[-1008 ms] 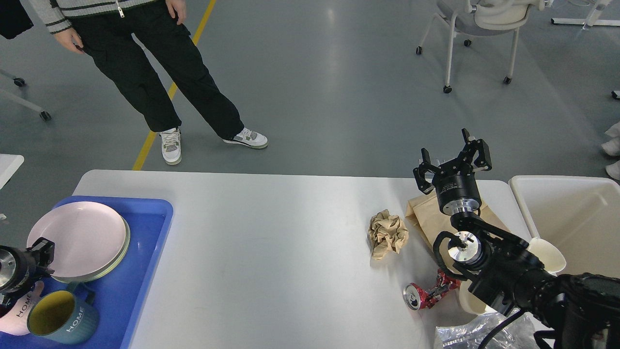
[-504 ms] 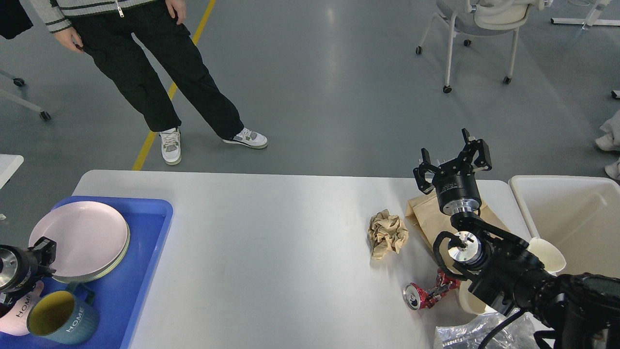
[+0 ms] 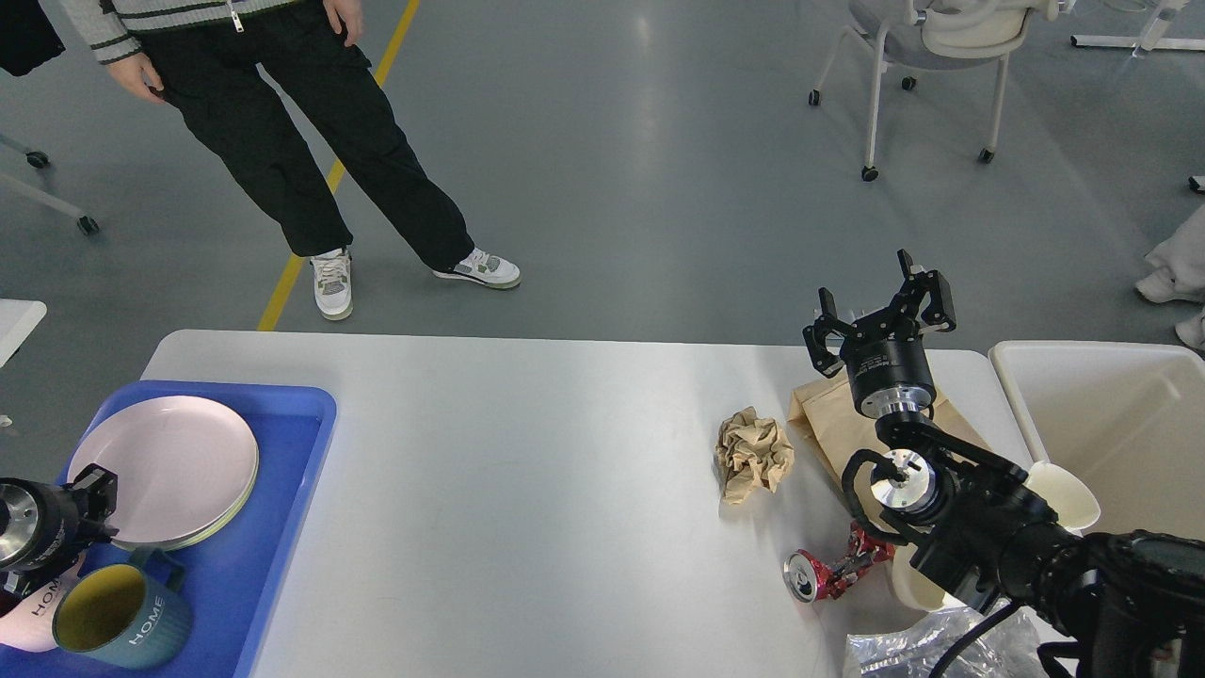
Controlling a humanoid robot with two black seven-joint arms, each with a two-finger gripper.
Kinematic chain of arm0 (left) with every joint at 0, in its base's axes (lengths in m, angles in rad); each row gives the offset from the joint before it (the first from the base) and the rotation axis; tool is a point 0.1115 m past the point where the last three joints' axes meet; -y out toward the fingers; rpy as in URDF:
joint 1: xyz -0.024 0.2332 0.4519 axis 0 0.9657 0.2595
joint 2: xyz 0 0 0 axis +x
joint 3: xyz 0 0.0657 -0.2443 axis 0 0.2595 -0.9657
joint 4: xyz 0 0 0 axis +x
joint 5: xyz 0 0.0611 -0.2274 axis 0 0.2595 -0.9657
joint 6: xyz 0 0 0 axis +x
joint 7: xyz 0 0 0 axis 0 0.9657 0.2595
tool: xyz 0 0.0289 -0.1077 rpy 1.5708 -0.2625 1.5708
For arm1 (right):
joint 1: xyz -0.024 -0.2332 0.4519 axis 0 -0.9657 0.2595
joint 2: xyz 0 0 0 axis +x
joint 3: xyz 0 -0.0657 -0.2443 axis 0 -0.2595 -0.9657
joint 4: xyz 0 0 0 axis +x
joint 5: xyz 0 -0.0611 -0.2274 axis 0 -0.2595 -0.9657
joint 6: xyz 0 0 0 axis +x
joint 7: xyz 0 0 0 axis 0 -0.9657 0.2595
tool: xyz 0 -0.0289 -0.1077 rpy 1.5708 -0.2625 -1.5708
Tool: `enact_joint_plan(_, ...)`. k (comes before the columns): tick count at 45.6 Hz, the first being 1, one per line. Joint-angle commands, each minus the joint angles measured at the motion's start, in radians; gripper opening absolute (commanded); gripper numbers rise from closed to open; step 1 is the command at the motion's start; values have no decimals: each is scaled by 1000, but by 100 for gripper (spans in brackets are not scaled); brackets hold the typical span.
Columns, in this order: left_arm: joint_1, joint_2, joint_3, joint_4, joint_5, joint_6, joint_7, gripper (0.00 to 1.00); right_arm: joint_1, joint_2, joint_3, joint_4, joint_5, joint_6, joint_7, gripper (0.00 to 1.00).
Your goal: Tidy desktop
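The white-grey desktop (image 3: 527,452) holds litter at its right end: a crumpled brown paper ball (image 3: 753,454), a flat brown paper bag (image 3: 824,428), a crushed red can (image 3: 828,571) and white paper cups (image 3: 1066,494). My right gripper (image 3: 880,306) is open and empty, raised above the paper bag's far end. My left gripper (image 3: 94,499) is at the near-left rim of a pink plate (image 3: 169,466), shut on it. The plate lies nearly flat in the blue tray (image 3: 292,471).
A teal mug (image 3: 122,617) and a pink mug (image 3: 28,617) stand in the tray's front. A cream-white bin (image 3: 1111,424) stands off the right edge. Clear plastic wrap (image 3: 941,645) lies at the front right. A person (image 3: 282,122) stands beyond the far edge.
My left gripper and the pink plate have shifted slightly right and down, and the plate now lies flatter in the tray. The right arm has not moved.
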Motion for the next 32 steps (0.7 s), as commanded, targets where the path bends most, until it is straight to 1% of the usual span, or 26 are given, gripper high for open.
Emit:
enact_joint_plan(1,0,0,0,0,0,-2,0,97,0,0,0,0,0,0,-1,100)
enact_joint_plan(32,-3,8,3,17,0,-3,-2,97,0,0,0,0,0,0,0,100)
